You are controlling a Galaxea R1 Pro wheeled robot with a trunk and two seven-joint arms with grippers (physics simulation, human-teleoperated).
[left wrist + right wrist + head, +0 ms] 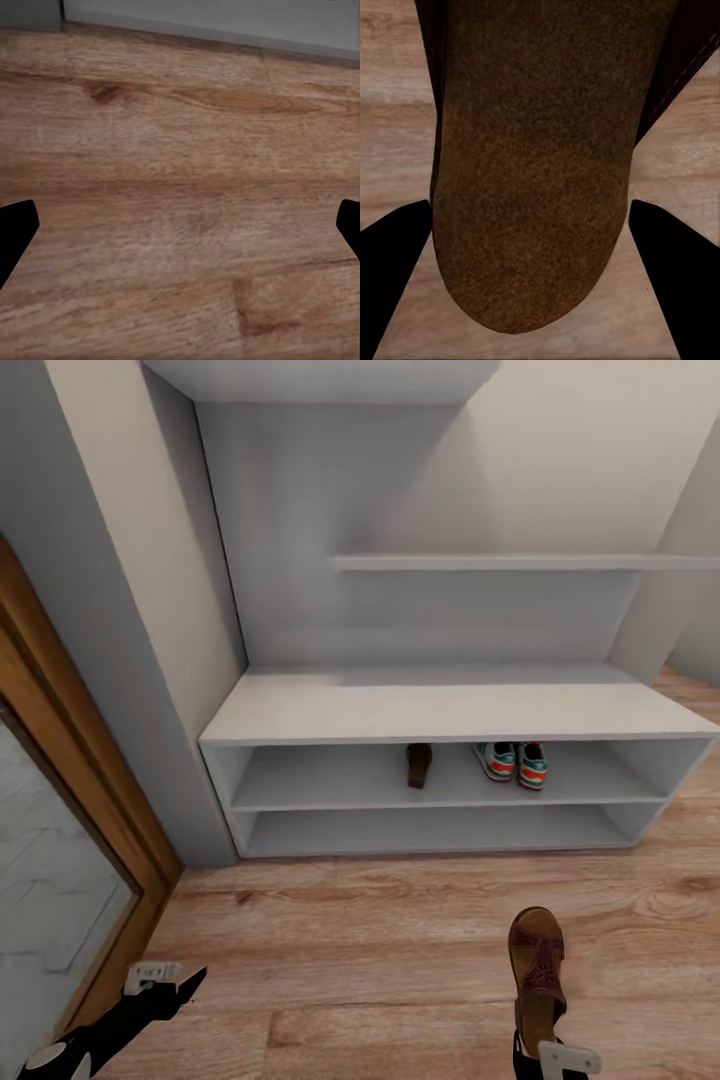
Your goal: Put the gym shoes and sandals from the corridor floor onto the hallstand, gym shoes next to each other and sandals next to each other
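Right gripper (545,1050) grasped a sandal (537,970) above the corridor floor (380,960) before the hallstand (450,710); gym shoes (512,762) and other sandal (419,764) sat inside it. Left gripper (180,225) was released.

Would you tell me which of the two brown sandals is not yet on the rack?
The sandal at the right gripper, above the wooden floor; the other sandal stands on the hallstand shelf, left of the gym shoes.
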